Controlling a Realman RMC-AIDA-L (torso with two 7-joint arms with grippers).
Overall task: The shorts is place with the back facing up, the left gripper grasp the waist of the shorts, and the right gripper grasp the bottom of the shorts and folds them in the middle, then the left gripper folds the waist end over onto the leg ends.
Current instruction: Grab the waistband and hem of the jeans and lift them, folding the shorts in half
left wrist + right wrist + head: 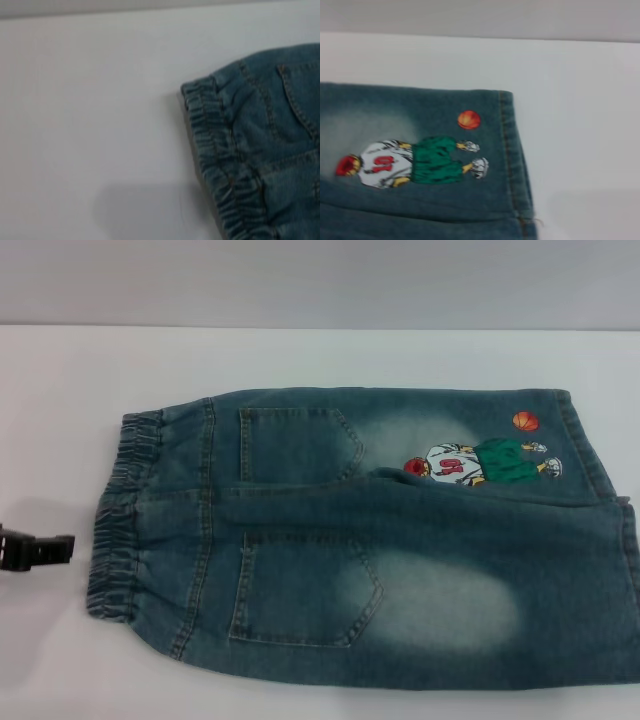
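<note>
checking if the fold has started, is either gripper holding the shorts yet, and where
Nothing is held. The left gripper hovers above the table beside the waistband, apart from it. The shorts lie flat, and the right gripper is out of view.

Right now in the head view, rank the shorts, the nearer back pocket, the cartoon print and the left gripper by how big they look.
1. Shorts
2. Nearer pocket
3. Cartoon print
4. Left gripper, only partly in frame, so unsure.
</note>
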